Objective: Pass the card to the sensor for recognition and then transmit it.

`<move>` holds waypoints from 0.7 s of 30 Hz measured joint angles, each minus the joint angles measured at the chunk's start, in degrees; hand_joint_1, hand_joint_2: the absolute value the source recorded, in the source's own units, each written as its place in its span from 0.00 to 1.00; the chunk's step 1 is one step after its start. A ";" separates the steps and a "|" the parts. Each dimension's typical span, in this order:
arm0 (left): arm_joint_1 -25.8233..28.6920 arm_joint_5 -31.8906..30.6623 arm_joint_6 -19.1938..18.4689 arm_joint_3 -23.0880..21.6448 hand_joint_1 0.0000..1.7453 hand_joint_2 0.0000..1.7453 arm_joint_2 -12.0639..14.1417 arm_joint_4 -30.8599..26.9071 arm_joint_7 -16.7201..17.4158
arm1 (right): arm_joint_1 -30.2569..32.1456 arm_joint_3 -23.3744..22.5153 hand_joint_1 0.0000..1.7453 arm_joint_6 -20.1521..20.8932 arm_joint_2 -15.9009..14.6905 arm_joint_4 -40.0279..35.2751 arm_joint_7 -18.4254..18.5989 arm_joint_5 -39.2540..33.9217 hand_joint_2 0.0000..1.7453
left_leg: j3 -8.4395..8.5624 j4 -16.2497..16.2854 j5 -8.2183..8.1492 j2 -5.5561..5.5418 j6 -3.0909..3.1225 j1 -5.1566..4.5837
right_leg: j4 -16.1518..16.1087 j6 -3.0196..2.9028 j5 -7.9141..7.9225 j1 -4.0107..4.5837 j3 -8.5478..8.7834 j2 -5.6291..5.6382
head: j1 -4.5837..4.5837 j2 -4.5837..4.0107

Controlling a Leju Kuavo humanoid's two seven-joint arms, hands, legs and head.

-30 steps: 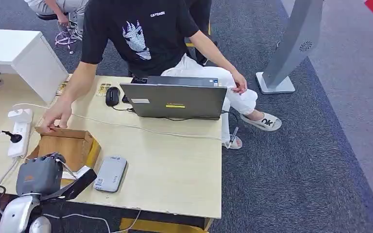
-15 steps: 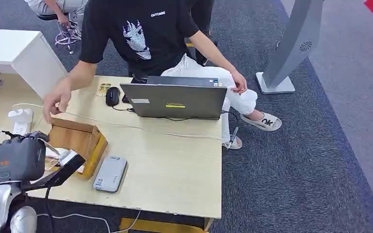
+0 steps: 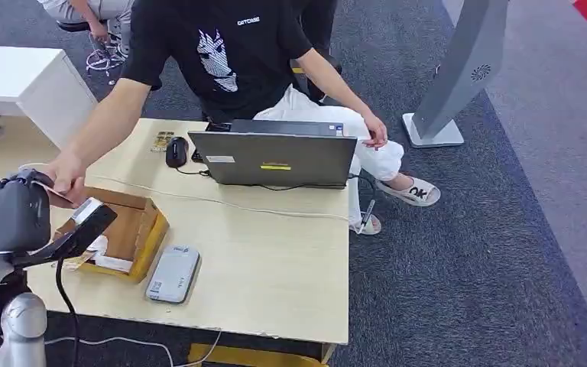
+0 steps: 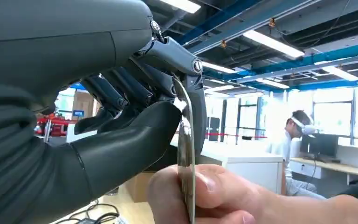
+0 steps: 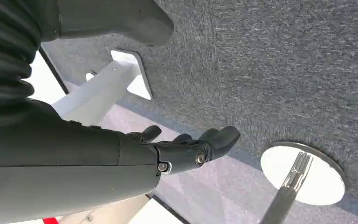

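Your left robot hand [image 4: 135,107] has lifted from the box [image 3: 126,229], card [image 4: 185,154] pinched, person's hand [image 4: 223,196] now gripping it; handover underway, right robot hand [image 5: 186,149] loosely apart.

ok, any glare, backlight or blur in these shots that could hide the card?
Left wrist view: bright windows and ceiling strips backlight the scene; the card is edge-on with glare patches, and the left hand reads dark. Head view: even light, sharp. Right wrist view: the right hand is sharp over evenly lit carpet.
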 joint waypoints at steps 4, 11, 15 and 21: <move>-1.94 -0.26 -1.07 0.11 0.00 1.00 0.02 0.24 0.81 | 0.05 0.35 0.00 0.00 -0.07 0.48 0.35 0.00 1.00 | -0.01 0.00 0.00 -0.02 0.00 0.00 | 0.00 0.00 0.00 0.00 0.01 -0.02 | -0.02 0.00; -3.06 0.83 -1.07 0.26 0.00 1.00 -1.31 0.39 1.51 | 0.11 0.61 0.00 -0.02 -0.09 1.05 0.33 0.00 1.00 | -0.01 0.00 0.00 -0.02 0.00 0.00 | 0.00 0.00 0.00 0.00 0.02 -0.01 | 0.00 0.00; -2.65 7.89 -1.29 0.48 0.00 1.00 -3.06 -0.31 -1.04 | 0.14 0.59 0.00 0.20 -0.09 1.16 0.78 0.00 1.00 | -0.02 0.00 0.00 -0.01 0.00 0.00 | 0.00 0.01 0.00 0.00 0.03 -0.02 | 0.00 0.00; -1.40 17.20 -2.73 1.53 0.00 1.00 -6.69 -5.20 -3.59 | 0.16 0.46 0.00 0.68 -0.09 1.14 0.94 0.00 1.00 | -0.03 0.00 -0.01 -0.02 0.01 0.00 | -0.01 0.01 -0.01 0.00 0.01 -0.02 | 0.02 0.00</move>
